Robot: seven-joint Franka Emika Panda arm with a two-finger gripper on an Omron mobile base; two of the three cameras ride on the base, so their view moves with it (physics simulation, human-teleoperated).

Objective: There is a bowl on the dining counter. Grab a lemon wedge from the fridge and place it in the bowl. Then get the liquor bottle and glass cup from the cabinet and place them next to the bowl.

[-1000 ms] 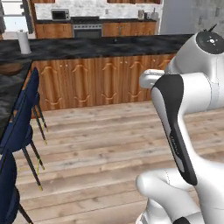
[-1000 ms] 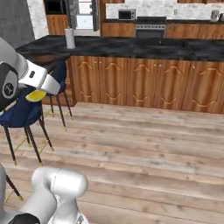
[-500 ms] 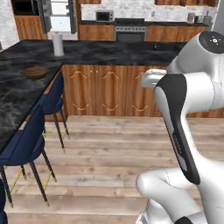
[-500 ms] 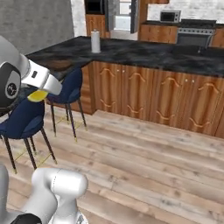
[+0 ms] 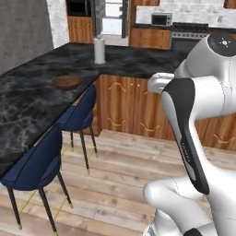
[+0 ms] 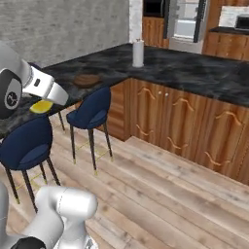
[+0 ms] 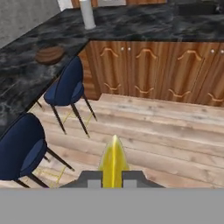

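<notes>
Here, in the left base view, the bowl (image 5: 67, 82) is seen resting on the dining counter (image 5: 27, 106), far left. In the right base view, the lemon wedge (image 6: 42, 106) is carried near left. In the hand view, the gripper (image 7: 112, 177) is clamped narrowly on the wedge, above the wooden floor.

The dining counter (image 5: 27, 99) is a long glossy black marble top with thin white veins, running from about 7 o'clock up to 12 o'clock in the left base view, where it meets a second black-topped run over brown wooden cabinet fronts (image 5: 124, 110). On it lies the bowl (image 5: 67, 82), dark brown, shallow and round, near the edge. A white upright cylinder (image 5: 99, 50) stands on the marble at roughly 1 o'clock from the bowl, well apart from it.
</notes>
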